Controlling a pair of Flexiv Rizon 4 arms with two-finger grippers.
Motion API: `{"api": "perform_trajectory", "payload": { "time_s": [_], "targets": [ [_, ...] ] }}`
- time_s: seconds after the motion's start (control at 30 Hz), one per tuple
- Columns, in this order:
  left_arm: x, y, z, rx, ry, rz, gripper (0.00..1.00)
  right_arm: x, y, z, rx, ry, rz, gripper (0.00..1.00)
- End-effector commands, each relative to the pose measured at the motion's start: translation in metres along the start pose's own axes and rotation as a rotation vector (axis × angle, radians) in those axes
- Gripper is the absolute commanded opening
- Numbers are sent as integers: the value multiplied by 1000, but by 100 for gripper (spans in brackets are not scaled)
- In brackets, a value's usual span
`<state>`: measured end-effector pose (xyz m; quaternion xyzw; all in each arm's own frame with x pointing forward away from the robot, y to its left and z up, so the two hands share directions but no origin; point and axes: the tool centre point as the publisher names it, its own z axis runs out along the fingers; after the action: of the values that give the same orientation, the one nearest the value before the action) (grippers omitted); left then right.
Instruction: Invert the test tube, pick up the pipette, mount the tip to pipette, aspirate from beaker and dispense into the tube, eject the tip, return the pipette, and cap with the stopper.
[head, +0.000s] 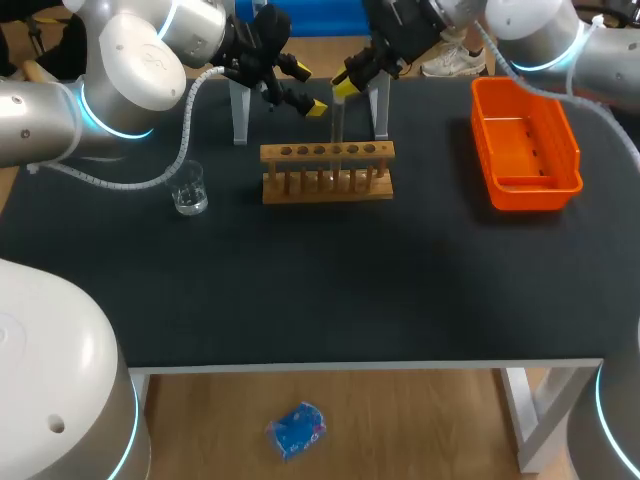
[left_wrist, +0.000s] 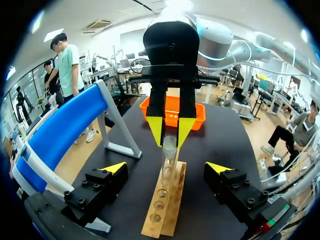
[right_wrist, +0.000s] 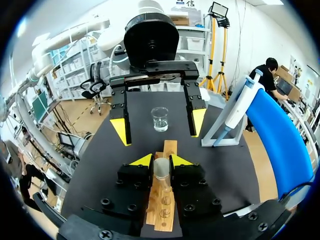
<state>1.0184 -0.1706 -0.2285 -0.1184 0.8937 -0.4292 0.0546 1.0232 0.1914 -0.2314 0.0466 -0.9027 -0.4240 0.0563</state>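
**Inspector:** State of the tooling, and position of the test tube?

**Examiner:** Right gripper drawn narrow and clamped on the test tube, one yellow tip on each side, just under its rim; the tube stands upright over a hole near the middle of the wooden rack; whether its foot is clear of the hole I cannot tell. Left gripper spread wide and empty; it faces the tube from the opposite side of the rack, near it but apart.

**Inspector:** Handling character?

**Examiner:** By judgement only: a clear, thin-walled tube; light, rigid, smooth; liable to slide in a weak pinch and to crack under a hard one. The hold is high, so the long lower part may swing when the tube is turned over; a hold nearer mid-length would be steadier for the inversion, though the rack bars that until the tube is lifted free.

**Inspector:** Other task items?

**Examiner:** Pipette leaning in its stand beyond the rack, untouched; beaker on the table to the left of the rack, well apart from both grippers; stopper and tip not made out.
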Motion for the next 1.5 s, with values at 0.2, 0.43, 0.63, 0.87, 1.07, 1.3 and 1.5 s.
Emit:
{"api": "perform_trajectory", "payload": {
  "time_s": [0.2,0.43,0.63,0.87,1.07,1.3,1.5],
  "targets": [
    [0,-1,-1,-5,2,-2,100,-2,-5,3,10,16,8,0],
    [0,-1,-1,-5,2,-2,100,-1,-11,7,15,20,21,0],
    [0,-1,-1,-5,2,-2,100,0,-17,10,24,22,28,0],
    [0,-1,-1,-5,2,-2,100,2,-22,16,40,21,35,0],
    [0,-1,-1,-5,2,-2,100,3,-28,19,69,13,41,0],
    [0,-1,-1,-5,2,-2,100,4,-29,19,79,-3,40,0],
    [0,-1,-1,-5,2,-2,100,7,-27,16,70,-18,20,44]
  ]
}}
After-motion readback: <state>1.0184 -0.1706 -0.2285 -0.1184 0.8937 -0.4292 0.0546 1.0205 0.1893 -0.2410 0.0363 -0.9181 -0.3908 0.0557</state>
